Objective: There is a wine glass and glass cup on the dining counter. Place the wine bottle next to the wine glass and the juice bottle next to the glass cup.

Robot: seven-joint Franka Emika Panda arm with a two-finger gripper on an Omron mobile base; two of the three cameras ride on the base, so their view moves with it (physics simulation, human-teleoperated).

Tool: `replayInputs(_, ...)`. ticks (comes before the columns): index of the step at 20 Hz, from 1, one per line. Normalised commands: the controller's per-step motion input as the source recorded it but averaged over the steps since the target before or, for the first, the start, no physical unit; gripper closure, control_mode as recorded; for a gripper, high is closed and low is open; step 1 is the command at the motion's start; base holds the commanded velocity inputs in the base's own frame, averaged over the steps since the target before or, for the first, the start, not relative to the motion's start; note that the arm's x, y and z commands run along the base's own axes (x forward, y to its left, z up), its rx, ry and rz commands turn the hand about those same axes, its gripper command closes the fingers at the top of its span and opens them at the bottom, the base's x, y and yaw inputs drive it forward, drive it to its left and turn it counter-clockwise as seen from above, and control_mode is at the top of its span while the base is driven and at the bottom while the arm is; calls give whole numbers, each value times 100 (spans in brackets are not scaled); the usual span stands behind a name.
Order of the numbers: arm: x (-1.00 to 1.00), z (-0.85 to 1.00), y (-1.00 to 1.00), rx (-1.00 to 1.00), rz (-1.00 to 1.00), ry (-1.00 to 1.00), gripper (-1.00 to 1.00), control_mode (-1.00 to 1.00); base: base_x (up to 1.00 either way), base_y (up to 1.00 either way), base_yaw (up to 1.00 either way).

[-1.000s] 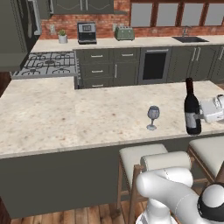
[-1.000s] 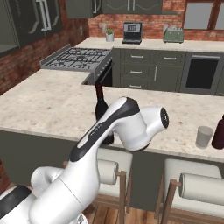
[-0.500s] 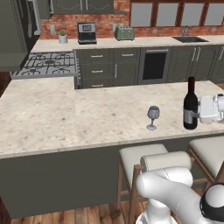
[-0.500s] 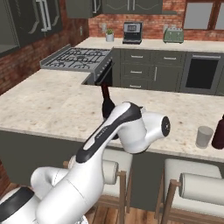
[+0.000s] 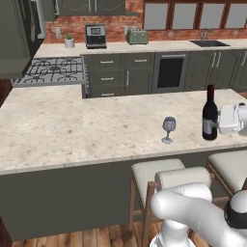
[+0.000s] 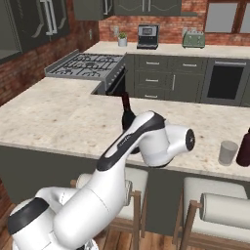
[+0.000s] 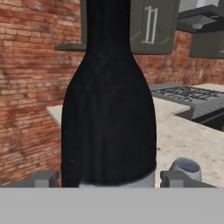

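Note:
The wine bottle [image 5: 210, 116], near-black with a pale label, is held upright above the dining counter [image 5: 72, 130], about a hand's width right of the wine glass [image 5: 168, 129]. My gripper [image 5: 218, 120] reaches in from the right and is shut on the bottle's lower body. In the hand view the wine bottle [image 7: 109, 109] sits between my fingertips [image 7: 43, 178], with the wine glass [image 7: 186, 168] just beyond. In the right base view my arm covers most of the wine bottle [image 6: 126, 105]. The glass cup [image 6: 227, 152] and the maroon juice bottle [image 6: 243, 149] stand together farther right.
Cushioned bar stools [image 5: 154, 173] line the near side of the counter, under my arm. Behind are a stove [image 5: 50, 70], a coffee machine [image 5: 95, 36], a toaster [image 5: 137, 36] and a sink [image 5: 210, 43] on the wall counter.
The wine bottle was tilted a second ago and is now held upright above the counter. My hand has shifted slightly left with it.

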Motion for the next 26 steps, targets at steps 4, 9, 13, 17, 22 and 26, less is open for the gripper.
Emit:
replayInputs(4, 29, -17, -14, 0, 0, 0, 100, -100, 0, 0, 0)
replayInputs(9, 21, -27, 0, 0, 0, 0, 100, -100, 0, 0, 0)
replayInputs(13, 21, -26, 0, 0, 0, 0, 100, -100, 0, 0, 0)
replayInputs(17, 35, -20, 0, 1, 0, 0, 100, -100, 0, 0, 0)
replayInputs(22, 34, -19, 0, 1, 0, 0, 100, -100, 0, 0, 0)
replayInputs(26, 35, -22, -3, 2, 0, 0, 100, -100, 0, 0, 0)
